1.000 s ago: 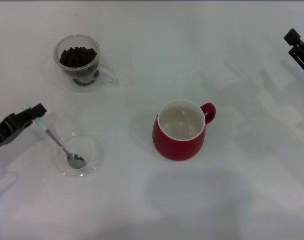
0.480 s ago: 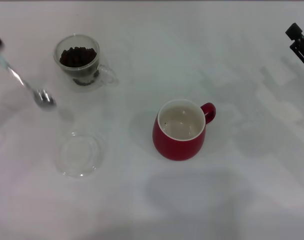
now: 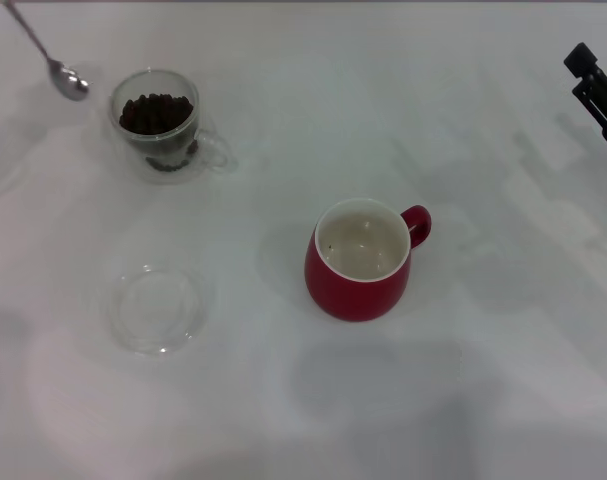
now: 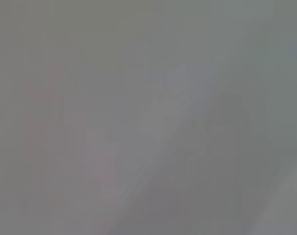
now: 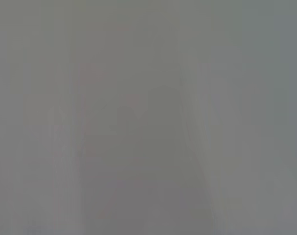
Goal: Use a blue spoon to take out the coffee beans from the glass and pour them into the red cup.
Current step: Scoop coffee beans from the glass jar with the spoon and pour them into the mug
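Note:
The blue spoon [image 3: 63, 74] hangs at the far left corner in the head view, left of the glass. Only its silver bowl and thin metal neck show; the handle runs out of the picture. My left gripper is out of view. The glass [image 3: 167, 150] stands at the far left, holding a heap of dark coffee beans [image 3: 155, 112]. The red cup [image 3: 360, 268] stands near the middle, its handle to the right, its white inside looking empty. My right gripper [image 3: 589, 82] is parked at the far right edge. Both wrist views show only grey blur.
A flat clear round dish [image 3: 157, 308] lies at the near left, with nothing in it. The table top [image 3: 483, 380] is plain white.
The spoon has been lifted out of the flat dish and carried away from me, up to the far left corner beside the glass. The left gripper has left the picture. The right arm barely moved.

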`<state>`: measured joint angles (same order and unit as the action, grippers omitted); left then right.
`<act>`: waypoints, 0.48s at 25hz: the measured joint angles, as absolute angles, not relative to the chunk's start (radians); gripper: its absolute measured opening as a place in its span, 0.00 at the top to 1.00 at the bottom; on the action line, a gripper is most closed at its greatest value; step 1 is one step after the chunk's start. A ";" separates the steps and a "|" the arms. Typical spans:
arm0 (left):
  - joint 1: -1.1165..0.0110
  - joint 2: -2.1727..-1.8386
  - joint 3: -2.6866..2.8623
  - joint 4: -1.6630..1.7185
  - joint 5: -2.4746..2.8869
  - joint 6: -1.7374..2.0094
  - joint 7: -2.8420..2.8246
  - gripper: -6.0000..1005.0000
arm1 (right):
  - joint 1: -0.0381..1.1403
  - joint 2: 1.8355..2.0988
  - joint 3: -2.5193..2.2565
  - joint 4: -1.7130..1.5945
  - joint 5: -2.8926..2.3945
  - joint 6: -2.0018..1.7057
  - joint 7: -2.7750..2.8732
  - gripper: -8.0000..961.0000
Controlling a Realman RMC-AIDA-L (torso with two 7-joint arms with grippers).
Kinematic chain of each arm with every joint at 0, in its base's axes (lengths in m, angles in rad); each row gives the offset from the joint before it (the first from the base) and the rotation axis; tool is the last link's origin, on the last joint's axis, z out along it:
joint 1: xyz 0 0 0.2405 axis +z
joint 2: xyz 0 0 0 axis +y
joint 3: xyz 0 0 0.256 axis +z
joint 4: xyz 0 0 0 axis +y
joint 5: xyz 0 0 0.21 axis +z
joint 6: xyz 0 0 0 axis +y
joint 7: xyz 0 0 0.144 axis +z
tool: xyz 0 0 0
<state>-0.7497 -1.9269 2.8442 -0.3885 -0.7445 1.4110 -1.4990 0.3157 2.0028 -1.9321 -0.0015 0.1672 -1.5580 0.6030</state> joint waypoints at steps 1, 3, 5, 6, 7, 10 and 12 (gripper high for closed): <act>-0.763 -1.932 2.844 -0.387 -0.725 1.387 -1.485 0.86 | 0.314 2.003 -1.932 -0.001 0.167 -1.558 0.604 0.26; -0.789 -1.947 2.844 -0.384 -0.693 1.348 -1.465 0.86 | 0.313 2.003 -1.932 -0.002 0.167 -1.558 0.606 0.26; -0.808 -1.965 2.844 -0.384 -0.681 1.325 -1.432 0.86 | 0.312 2.004 -1.932 -0.001 0.167 -1.558 0.606 0.26; -0.814 -1.973 2.844 -0.383 -0.681 1.319 -1.411 0.86 | 0.312 2.004 -1.932 -0.001 0.167 -1.558 0.606 0.26; -0.819 -1.980 2.844 -0.382 -0.683 1.315 -1.392 0.86 | 0.311 2.005 -1.932 -0.001 0.167 -1.558 0.606 0.26; -0.831 -1.993 2.844 -0.370 -0.684 1.288 -1.361 0.86 | 0.311 2.006 -1.933 -0.002 0.167 -1.557 0.606 0.26; -0.836 -1.993 2.844 -0.342 -0.672 1.241 -1.362 0.86 | 0.310 2.007 -1.933 -0.002 0.167 -1.557 0.606 0.26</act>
